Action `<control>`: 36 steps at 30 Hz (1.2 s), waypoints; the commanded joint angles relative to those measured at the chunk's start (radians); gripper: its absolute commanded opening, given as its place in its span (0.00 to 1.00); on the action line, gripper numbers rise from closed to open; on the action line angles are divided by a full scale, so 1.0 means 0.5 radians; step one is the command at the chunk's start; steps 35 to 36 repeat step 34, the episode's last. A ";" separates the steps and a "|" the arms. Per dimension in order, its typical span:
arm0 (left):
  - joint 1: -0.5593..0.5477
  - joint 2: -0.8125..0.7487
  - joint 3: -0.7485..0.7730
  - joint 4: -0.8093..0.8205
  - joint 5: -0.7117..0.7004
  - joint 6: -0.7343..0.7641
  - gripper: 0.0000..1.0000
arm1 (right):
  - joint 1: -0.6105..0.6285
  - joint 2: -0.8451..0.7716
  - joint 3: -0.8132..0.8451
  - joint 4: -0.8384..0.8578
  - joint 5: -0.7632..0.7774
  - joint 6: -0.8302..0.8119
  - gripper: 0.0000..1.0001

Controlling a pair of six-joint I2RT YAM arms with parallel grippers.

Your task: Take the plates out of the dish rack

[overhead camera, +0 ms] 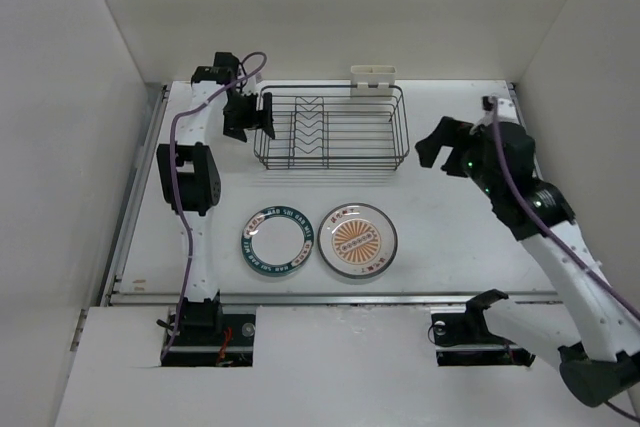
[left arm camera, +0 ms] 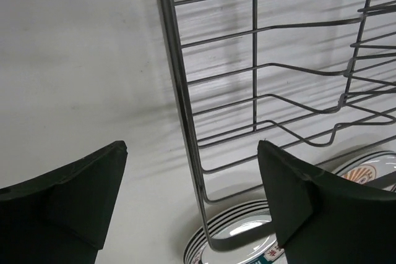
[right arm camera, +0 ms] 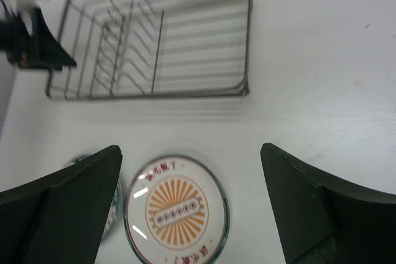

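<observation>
- The dish rack (overhead camera: 330, 129) stands at the far middle of the table (overhead camera: 450, 237), with a cream holder (overhead camera: 373, 77) on its far edge.
- The left gripper (left arm camera: 192, 148) is spread wide, and the rack's left end wire runs between its fingers (left arm camera: 80, 196).
- The right gripper (right arm camera: 190, 149) gapes wide and holds nothing, to the right of the rack and apart from it.
- The teal-rimmed plate (overhead camera: 279, 239) and the orange sunburst plate (overhead camera: 357, 239) lie flat side by side, nearer than the rack.

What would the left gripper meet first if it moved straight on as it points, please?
Probably the end wire of the dish rack, which the open left gripper frames; depth is unclear.
</observation>
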 commanded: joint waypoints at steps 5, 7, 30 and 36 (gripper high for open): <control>0.013 -0.612 -0.120 0.139 -0.322 -0.156 1.00 | 0.000 -0.226 0.298 -0.291 0.585 -0.052 1.00; 0.035 -0.848 -0.172 0.292 -0.564 -0.260 1.00 | 0.000 -0.244 0.365 -0.356 0.671 -0.052 1.00; 0.090 -2.763 -1.497 0.272 -2.050 0.365 1.00 | 0.000 -0.744 0.492 -0.506 0.607 -0.208 1.00; 0.090 -2.907 -1.583 0.250 -2.050 0.430 1.00 | 0.000 -0.861 0.436 -0.488 0.518 -0.208 1.00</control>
